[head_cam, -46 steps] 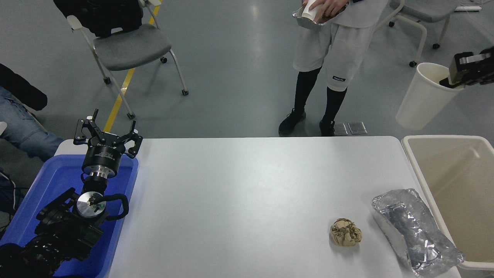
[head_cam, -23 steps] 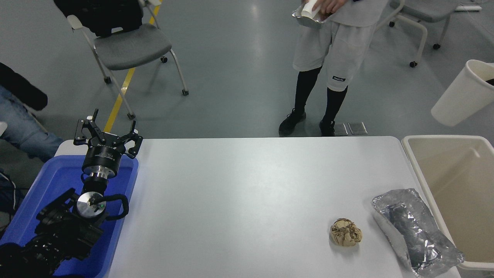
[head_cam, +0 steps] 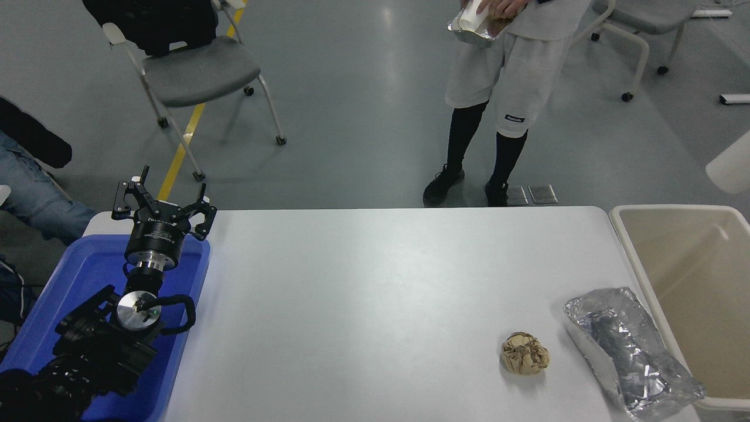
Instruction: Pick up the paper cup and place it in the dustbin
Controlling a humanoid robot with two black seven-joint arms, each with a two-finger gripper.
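the paper cup (head_cam: 729, 171) is up in the air at the right edge, only its bottom end showing, above the far end of the dustbin (head_cam: 621, 231). the right gripper is out of frame, so can't tell its jaws. left gripper (head_cam: 161, 202) sits parked over the blue tray (head_cam: 70, 281), arm pointing away, fingers spread. brown paper ball (head_cam: 525, 353) and foil tray (head_cam: 633, 351) lie on the table (head_cam: 363, 293) near the bin

Paper ball (head_cam: 525, 353) left of foil tray (head_cam: 631, 353), dustbin (head_cam: 626, 237) at table's (head_cam: 375, 293) right edge.
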